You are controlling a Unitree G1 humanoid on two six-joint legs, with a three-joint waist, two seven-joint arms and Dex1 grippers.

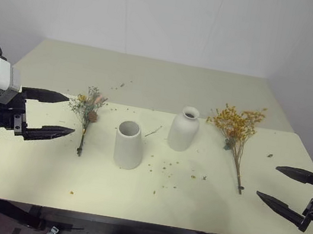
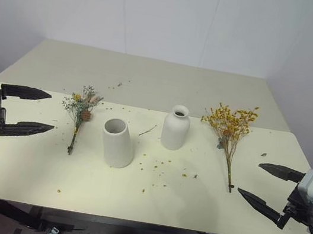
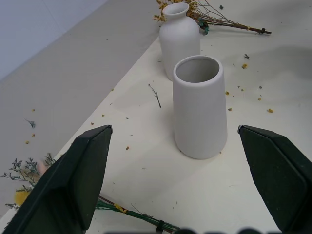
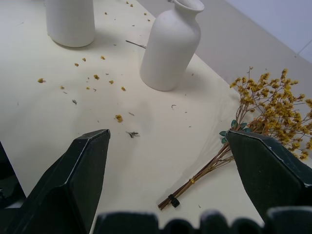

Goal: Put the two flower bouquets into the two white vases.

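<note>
Head view: your left gripper [image 1: 55, 114] jaws wide, empty; grey-green bunch [image 1: 87, 109] just past tips, flat on table [image 1: 150, 80]. Right gripper [image 1: 283, 186] jaws wide, empty; yellow spray [image 1: 237, 130] beyond its tips.
Left wrist view: cone vase [image 3: 200, 107] upright between your jaws, bottle vase [image 3: 179, 39] behind.
Right wrist view: spray stems between jaws, untouched.

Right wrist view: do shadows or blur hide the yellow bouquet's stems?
Right wrist view: no; the yellow bouquet is evenly lit, its stems sharp down to the tie; only a soft shadow lies beside the bottle vase. The open right gripper looms dark and large at the near edge.
</note>
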